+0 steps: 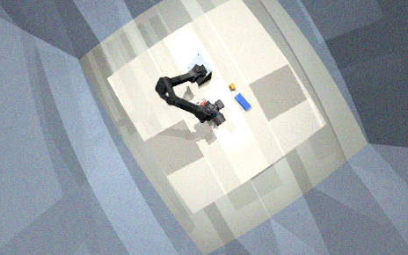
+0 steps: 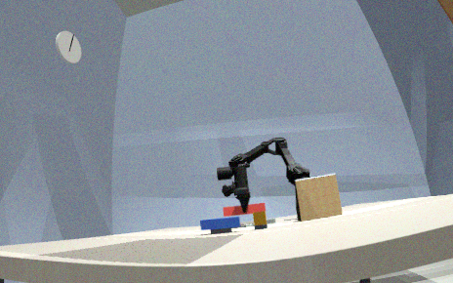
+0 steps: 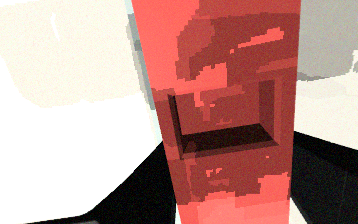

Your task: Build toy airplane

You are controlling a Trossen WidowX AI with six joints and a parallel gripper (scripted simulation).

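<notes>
My gripper (image 1: 211, 115) (image 2: 244, 210) (image 3: 216, 138) points down, shut on the red fuselage (image 1: 202, 103) (image 2: 231, 211) (image 3: 252, 50) near its middle, a finger on each side. The fuselage is level, its rectangular socket facing up in the wrist view. It is low over the pale jig (image 2: 270, 221) (image 3: 142, 65), mostly hidden under it and the arm; whether it touches the cradle cannot be told. The blue wing (image 1: 243, 101) (image 2: 220, 223) lies apart on the table, on a dark support. The small yellow tail fin (image 1: 232, 87) (image 2: 260, 218) stands near the wing, also on a dark base.
A tan upright board (image 2: 318, 196) stands beside the arm's base. The wing and fin are off to one side of the gripper, toward the exterior camera. Patches of shadow lie across the pale table (image 1: 259, 145) (image 2: 391, 215).
</notes>
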